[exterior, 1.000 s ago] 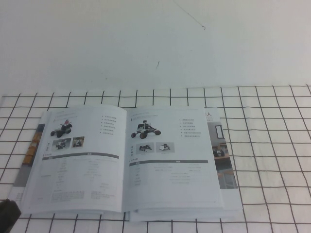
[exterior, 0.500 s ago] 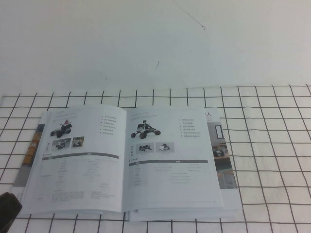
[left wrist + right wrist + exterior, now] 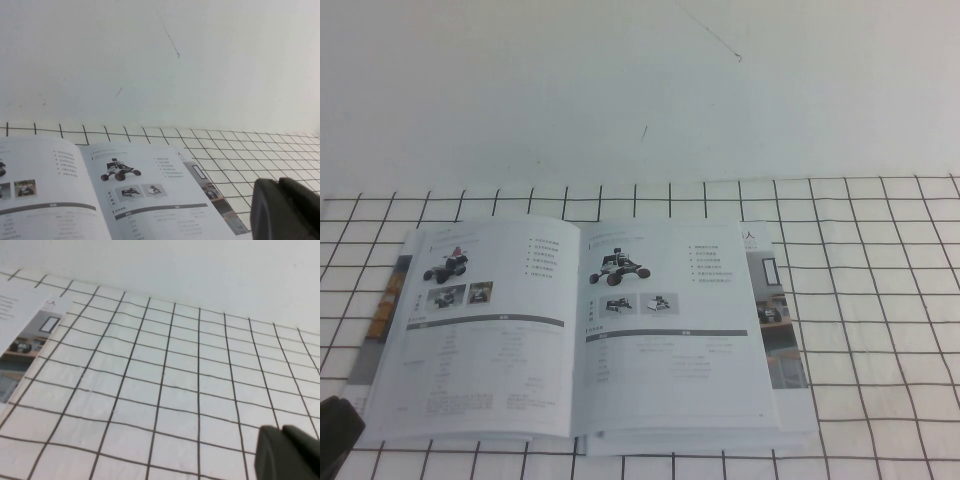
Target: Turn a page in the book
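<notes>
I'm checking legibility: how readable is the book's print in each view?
High view: the glossy white-paged book is evenly lit but soft, text unreadable. Left wrist view: left gripper a dark blur. Right wrist view: right gripper blurred; grid lines clear.

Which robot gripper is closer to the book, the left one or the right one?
Left. The left gripper hovers high above the bench, toward the book's near left corner. The right gripper is out of the high view, over bare grid cloth past the book's right edge.

Place: a robot test room or lab, not a home.
Bench: a white cover with black grid lines, like a test mat.
Wall: plain white, bare, a few small marks, along the bench's far edge.
</notes>
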